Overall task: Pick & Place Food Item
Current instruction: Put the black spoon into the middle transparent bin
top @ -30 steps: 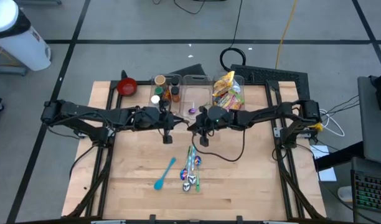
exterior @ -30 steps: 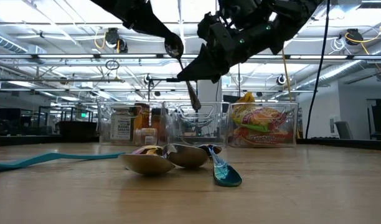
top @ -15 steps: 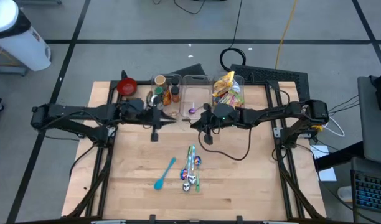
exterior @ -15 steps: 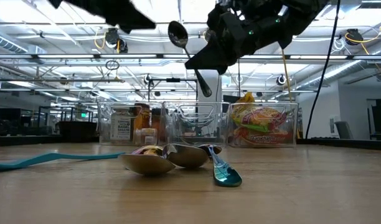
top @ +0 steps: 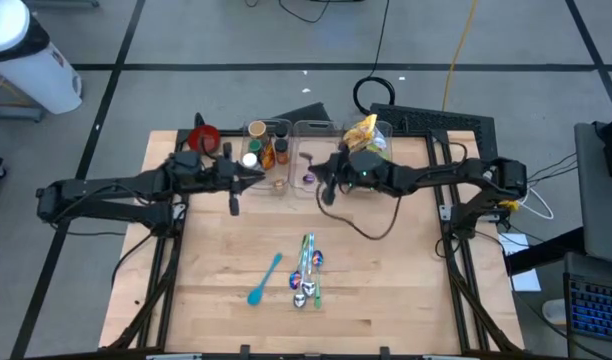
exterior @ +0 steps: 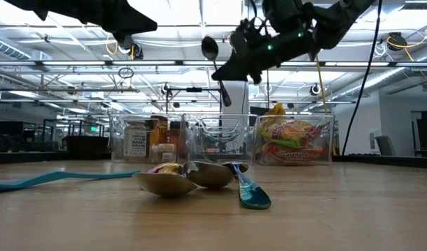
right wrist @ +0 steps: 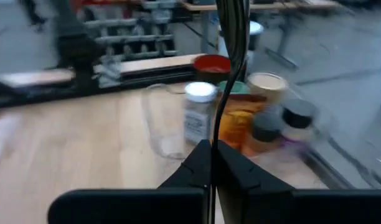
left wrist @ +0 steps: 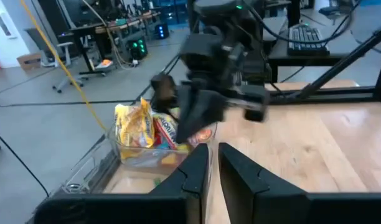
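— Where do we have the spoon (exterior: 212, 57)?

— Clamped in our right end effector (top: 327, 189), raised in front of the middle bin (top: 313, 150). The left end effector (top: 233, 203), fingers a slit apart and empty, sits beside the spice bin (top: 269, 148).

— What changed?

— Both arms drew back toward the bins.

— Counts?

— Three clear bins; one teal spoon (top: 264, 279) and a cluster of spoons (top: 307, 270) on the table (top: 406, 290).

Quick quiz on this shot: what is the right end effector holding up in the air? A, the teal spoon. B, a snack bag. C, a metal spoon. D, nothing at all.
C: the right end effector is shut on the handle of a metal spoon, whose bowl points up, above the clear bins.
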You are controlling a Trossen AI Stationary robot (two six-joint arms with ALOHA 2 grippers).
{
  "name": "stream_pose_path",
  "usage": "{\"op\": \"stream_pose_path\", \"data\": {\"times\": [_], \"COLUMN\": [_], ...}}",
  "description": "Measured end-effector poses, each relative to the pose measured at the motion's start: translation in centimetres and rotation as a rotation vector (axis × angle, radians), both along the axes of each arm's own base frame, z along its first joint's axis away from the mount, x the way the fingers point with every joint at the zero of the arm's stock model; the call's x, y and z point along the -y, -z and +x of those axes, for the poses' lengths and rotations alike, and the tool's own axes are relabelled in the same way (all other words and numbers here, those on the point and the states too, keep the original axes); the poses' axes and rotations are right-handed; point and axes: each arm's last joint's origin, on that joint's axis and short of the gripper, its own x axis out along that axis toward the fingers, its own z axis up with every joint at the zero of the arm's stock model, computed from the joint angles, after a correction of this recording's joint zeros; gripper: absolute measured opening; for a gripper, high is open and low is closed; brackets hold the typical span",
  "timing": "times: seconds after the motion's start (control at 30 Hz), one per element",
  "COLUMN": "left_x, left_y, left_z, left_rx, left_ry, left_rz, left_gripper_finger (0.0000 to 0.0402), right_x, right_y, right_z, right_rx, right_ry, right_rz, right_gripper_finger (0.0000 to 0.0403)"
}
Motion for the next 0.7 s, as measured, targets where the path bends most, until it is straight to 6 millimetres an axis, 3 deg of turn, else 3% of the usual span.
{"op": "stream_pose_path", "data": {"times": [0.1, 0.27, 0.7], "left_x": [0.0, -0.1, -0.4], "left_y": [0.0, 0.3, 1.1], "left_z": [0.1, 0.7, 1.8], "left_rx": [0.003, -0.006, -0.032], "left_ry": [0.000, 0.000, -0.018], "left_rz": [0.001, 0.001, 0.004], "left_gripper_finger": [0.0047, 0.0047, 0.0047], "right_x": [1.7, 3.2, 4.3], "right_y": [0.5, 3.6, 5.3], "right_z": [-0.2, 0.0, -0.5], "right_rx": [0.005, -0.109, -0.205], "right_ry": [0.043, 0.088, 0.150], "right_rz": [0.083, 0.168, 0.267], "right_gripper_finger": [0.0000, 0.0000, 0.0002]}}
